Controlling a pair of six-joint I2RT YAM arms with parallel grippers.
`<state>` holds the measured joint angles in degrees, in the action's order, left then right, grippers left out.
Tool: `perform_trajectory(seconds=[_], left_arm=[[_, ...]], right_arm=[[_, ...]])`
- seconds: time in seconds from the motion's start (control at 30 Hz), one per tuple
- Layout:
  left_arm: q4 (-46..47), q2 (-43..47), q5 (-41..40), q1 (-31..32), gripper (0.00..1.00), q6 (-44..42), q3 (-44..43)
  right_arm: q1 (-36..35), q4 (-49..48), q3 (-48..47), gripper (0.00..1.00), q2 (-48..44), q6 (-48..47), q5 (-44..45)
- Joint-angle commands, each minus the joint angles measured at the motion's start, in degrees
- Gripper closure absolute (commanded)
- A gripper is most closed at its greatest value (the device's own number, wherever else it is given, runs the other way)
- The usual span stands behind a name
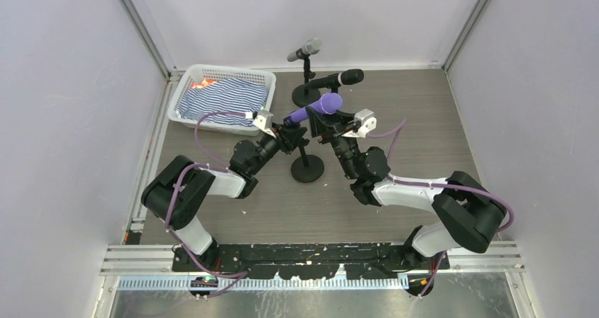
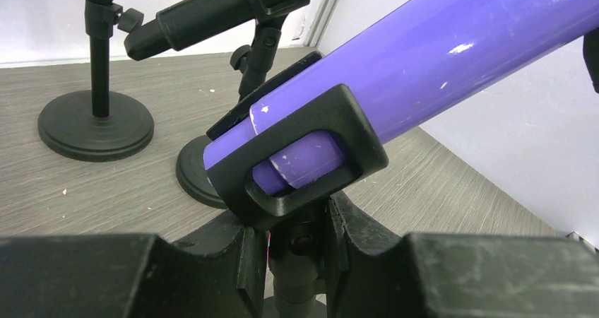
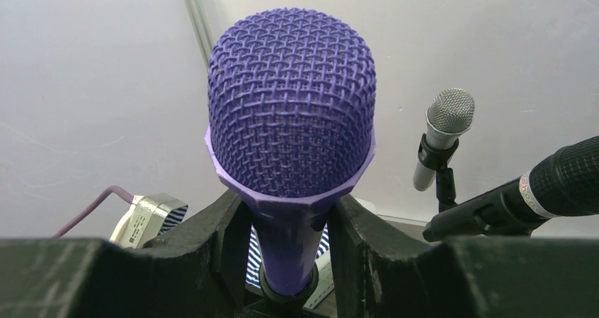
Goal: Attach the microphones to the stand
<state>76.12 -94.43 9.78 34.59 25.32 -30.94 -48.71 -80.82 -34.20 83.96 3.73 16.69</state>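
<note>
A purple microphone (image 1: 316, 107) lies tilted in the black clip (image 2: 297, 169) of the near stand, whose round base (image 1: 307, 168) sits mid-table. My left gripper (image 1: 288, 136) is shut on the stand's neck just under the clip; in the left wrist view (image 2: 298, 254) the post sits between both fingers. My right gripper (image 1: 328, 124) is shut on the purple microphone's body below its mesh head (image 3: 291, 106), with its fingers on both sides in the right wrist view (image 3: 289, 254). The handle's tail end pokes out through the clip.
A black microphone (image 1: 339, 78) and a silver microphone (image 1: 305, 49) sit in their own stands behind. A white basket (image 1: 191, 78) with striped cloth (image 1: 222, 99) stands at the back left. Walls close in on both sides.
</note>
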Motion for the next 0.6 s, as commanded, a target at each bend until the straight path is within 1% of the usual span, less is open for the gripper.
perform_trajectory(seconds=[0.0, 0.1, 0.23, 0.37, 0.43, 0.53, 0.57], left_arm=[[4.36, 3.86, 14.56, 3.97, 1.0, -6.14, -1.45], [2.94, 4.69, 14.75, 3.93, 1.0, -7.28, -1.6], [1.49, 5.53, 14.73, 3.91, 1.0, -8.21, -1.8], [0.46, 6.17, 14.32, 3.91, 1.0, -8.69, -1.77], [-0.34, 6.61, 13.04, 3.92, 1.0, -8.79, -1.52], [-0.49, 6.94, 9.72, 3.95, 1.0, -8.82, -0.56], [-0.4, 6.92, 8.72, 3.91, 1.0, -8.73, -0.14]], right_arm=[[-1.47, 35.75, 2.53, 0.99, 8.86, 1.98, -6.57], [-1.39, 38.95, 1.33, 0.99, 9.43, 2.41, -7.07], [-1.33, 40.58, 0.85, 0.99, 10.49, 2.56, -7.24], [-1.38, 38.68, 1.92, 0.99, 10.56, 2.47, -7.03], [-1.37, 36.27, 3.35, 0.99, 8.93, 2.51, -5.66], [-1.38, 33.47, 5.4, 0.99, 4.02, 2.27, -3.55], [-1.37, 33.07, 6.03, 0.96, 1.31, 1.99, -2.85]])
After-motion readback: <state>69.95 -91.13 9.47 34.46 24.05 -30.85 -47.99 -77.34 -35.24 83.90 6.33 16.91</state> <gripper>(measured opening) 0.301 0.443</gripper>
